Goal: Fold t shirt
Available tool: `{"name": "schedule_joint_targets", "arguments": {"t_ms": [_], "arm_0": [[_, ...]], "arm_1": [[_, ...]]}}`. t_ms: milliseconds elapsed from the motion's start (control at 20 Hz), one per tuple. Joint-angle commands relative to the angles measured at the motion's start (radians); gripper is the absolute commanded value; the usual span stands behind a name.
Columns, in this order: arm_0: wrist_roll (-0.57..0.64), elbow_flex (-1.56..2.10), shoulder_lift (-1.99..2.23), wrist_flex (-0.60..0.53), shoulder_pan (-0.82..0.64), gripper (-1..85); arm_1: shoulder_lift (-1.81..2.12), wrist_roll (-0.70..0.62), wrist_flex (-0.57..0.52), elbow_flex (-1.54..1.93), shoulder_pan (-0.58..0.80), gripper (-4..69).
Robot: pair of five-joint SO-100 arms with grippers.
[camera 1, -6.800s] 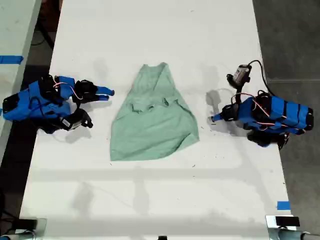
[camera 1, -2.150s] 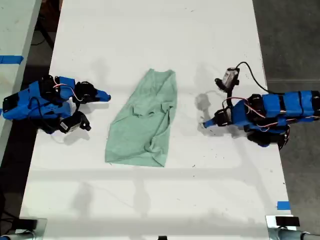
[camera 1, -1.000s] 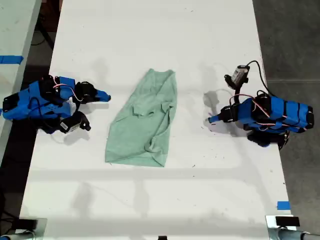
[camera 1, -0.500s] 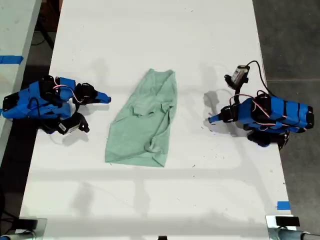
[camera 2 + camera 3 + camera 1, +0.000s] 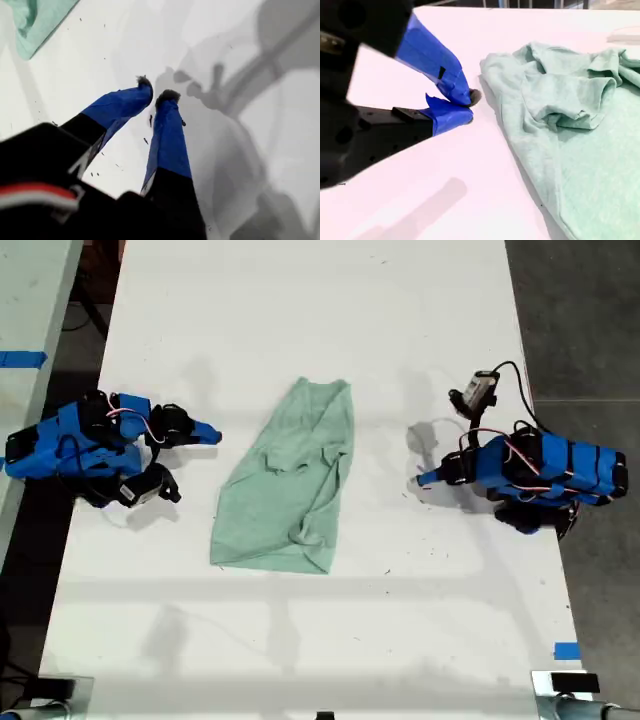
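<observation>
T shirt (image 5: 289,487) unprinted, my first gripper (image 5: 153,96) jaws nearly closed, my second gripper (image 5: 470,107) jaws closed, empty

Bright, even overhead lighting, white tabletop (image 5: 300,300) near overexposure, soft multiple shadows beside both arms, exterior view sharp, first wrist view blurred with broad grey shadows, second wrist view pink-tinted, soft foreground.

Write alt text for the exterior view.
A pale mint-green t shirt lies folded lengthwise and wrinkled in the middle of a white table. Two blue robot arms rest apart from it, one at each side of the exterior view.
</observation>
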Motion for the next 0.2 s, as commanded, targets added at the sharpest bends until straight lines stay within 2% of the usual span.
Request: {"name": "schedule_joint_targets", "arguments": {"t_ms": [0,150], "arm_0": [[-0.014,0.015,0.006,-0.017,-0.006,-0.1],[-0.018,0.017,0.006,-0.017,0.000,-0.1]], "arm_1": [[0.017,0.005,0.003,0.060,0.005,4.9],[0.017,0.005,0.003,0.060,0.005,4.9]]}}
